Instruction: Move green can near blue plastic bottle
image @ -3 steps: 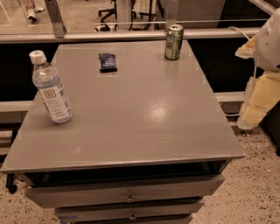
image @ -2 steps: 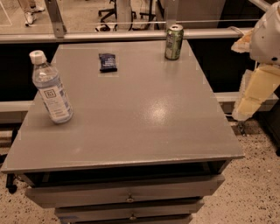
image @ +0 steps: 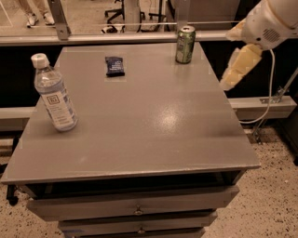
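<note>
Room: speckled floor (image: 274,186) around the bench; beyond the far edge lay a pale ledge (image: 116,38), chair bases (image: 116,14) and a pair of shoes (image: 38,18).
Bench: grey flat top (image: 153,121), with a dull shine right of the middle.
Drawers: two fronts (image: 135,207) under the near edge, each with a small knob; a dark gap showed above the upper one.
Green can: the green can (image: 185,44) stood upright at the far edge, close to the far right corner, silver top up, touching nothing else.
Blue plastic bottle: the blue plastic bottle (image: 54,93) stood upright by the left edge, about midway between the far and near corners, white cap on, label with the dark square logo facing the near edge.
Can to bottle: well apart, across the top from each other.
Packet: a small dark blue packet (image: 114,65) lay flat near the far edge, between can and bottle, closer to the can and touching neither.
Gripper: the cream gripper (image: 235,72) hung in the air off the bench, just past the right edge near the far right corner, slanting down towards that edge; near the can but apart from it, holding nothing visible; wide or narrow could not be told.
Arm: white housing (image: 272,21) above the gripper, at the upper right.
Cable: a pale cable (image: 269,88) dropped from the arm down beyond the right edge.
</note>
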You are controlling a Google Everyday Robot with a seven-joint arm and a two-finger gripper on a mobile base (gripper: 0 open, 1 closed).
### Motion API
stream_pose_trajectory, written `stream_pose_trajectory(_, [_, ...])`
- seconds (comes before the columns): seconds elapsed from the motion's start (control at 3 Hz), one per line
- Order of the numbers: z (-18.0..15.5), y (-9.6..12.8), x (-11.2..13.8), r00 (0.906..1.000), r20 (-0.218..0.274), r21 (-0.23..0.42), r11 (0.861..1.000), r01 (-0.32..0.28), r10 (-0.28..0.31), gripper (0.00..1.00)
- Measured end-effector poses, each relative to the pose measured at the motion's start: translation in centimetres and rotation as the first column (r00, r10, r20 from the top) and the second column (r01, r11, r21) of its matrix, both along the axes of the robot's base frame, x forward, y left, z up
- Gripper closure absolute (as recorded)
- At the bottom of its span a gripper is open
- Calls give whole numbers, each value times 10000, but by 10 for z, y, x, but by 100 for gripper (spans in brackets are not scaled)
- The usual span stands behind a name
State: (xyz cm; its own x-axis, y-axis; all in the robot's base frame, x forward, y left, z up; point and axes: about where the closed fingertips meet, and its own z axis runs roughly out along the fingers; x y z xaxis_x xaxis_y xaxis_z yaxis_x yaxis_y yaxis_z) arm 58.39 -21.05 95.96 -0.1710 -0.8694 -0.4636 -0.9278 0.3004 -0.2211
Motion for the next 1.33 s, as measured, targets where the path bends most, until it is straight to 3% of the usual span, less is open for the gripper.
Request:
stream_pose_trajectory(0.33, [-18, -1, 61, 9983, -26, 1710, 9836, 571, -575, 0])
stream_pose_trajectory(0.67, [-29, -6, 122, 9892, 280, 3505, 9282, 1250, -1438, 0])
stream_pose_trajectory(1.0, [-30, -7, 135, 9876, 423, 3702, 9205, 1251, -1512, 0])
stream_pose_trajectory(1.33, [-35, -6, 136, 9839, 338, 4083, 9010, 1467, -1755, 0])
